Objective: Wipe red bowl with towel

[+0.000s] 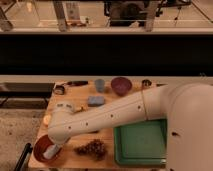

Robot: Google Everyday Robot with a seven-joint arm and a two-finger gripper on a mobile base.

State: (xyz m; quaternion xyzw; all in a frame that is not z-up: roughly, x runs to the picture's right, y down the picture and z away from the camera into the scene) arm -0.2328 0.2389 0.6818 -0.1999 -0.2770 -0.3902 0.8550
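Note:
The red bowl (41, 148) sits at the front left corner of the wooden table (115, 102). My white arm reaches from the right across the table and down to it. The gripper (53, 148) is above the bowl, mostly hidden by the wrist. A white piece that looks like the towel (49, 152) shows inside the bowl under the gripper.
A green tray (140, 145) lies at the front right. A brown clump (92, 148) lies beside the bowl. A blue sponge (96, 101), a grey cup (100, 85) and a purple bowl (121, 85) stand further back. A yellow item (47, 120) sits at the left edge.

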